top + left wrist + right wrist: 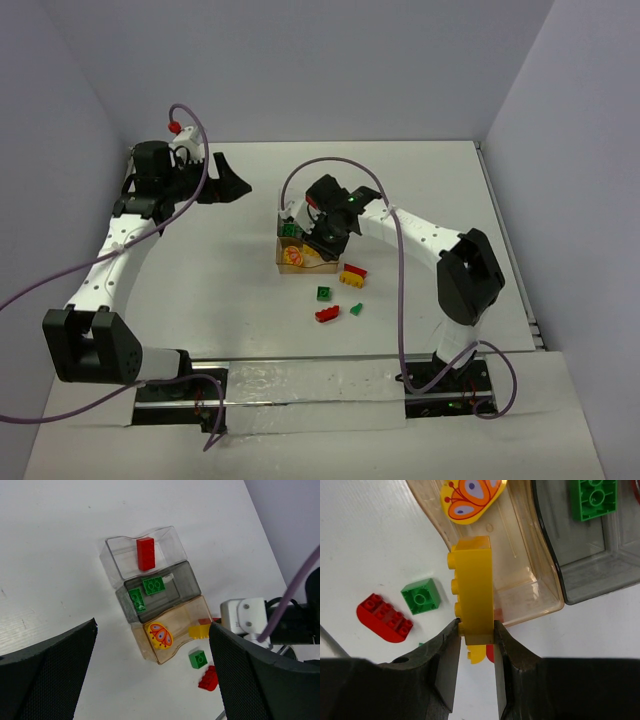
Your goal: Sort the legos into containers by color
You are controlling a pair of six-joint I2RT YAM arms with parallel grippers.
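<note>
Three containers stand in a row: a clear tray with a red lego, a grey tray with two green legos, and an amber tray holding a yellow butterfly piece. My right gripper is shut on a long yellow lego, which hangs over the amber tray's near rim. My left gripper is open, empty and raised well to the left of the trays.
Loose on the table beside the amber tray lie a green brick, a red rounded brick, a yellow-and-red stack and a tiny green piece. The enclosure walls stand at the left, back and right.
</note>
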